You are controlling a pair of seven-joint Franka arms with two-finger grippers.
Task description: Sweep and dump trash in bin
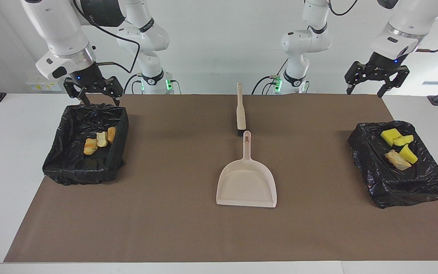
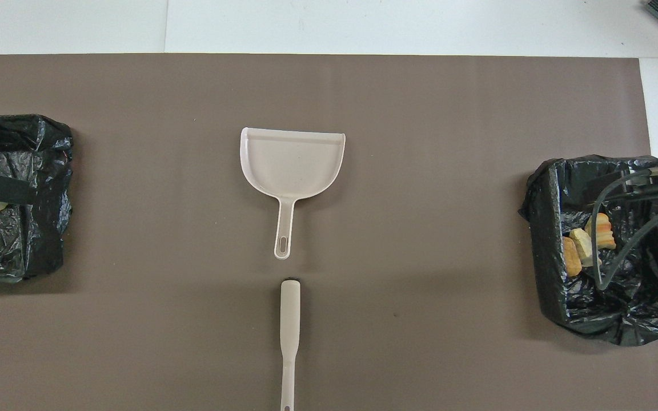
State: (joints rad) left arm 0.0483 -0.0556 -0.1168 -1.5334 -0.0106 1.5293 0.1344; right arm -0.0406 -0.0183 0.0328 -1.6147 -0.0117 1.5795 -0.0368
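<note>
The trash lies in two black-lined bins. Three golden-brown bread pieces (image 1: pixel 99 141) sit in the bin (image 1: pixel 84 169) at the right arm's end. Yellow sponge chunks (image 1: pixel 395 139) and one bread piece (image 1: pixel 397 160) rest in the bin (image 1: pixel 401 182) at the left arm's end. My right gripper (image 1: pixel 95 99) hangs open and empty high over its bin's edge nearest the robots. High over the sponge bin, my left gripper (image 1: pixel 373 89) is open and empty. A beige dustpan (image 1: pixel 246 182) lies mid-table, its handle pointing at the brush (image 1: pixel 240 112) lying nearer the robots.
A brown mat (image 1: pixel 173 228) covers most of the white table. In the overhead view the dustpan (image 2: pixel 292 162) and brush (image 2: pixel 289 337) lie in one line at the middle. A black cable (image 2: pixel 620 228) hangs over the bread bin.
</note>
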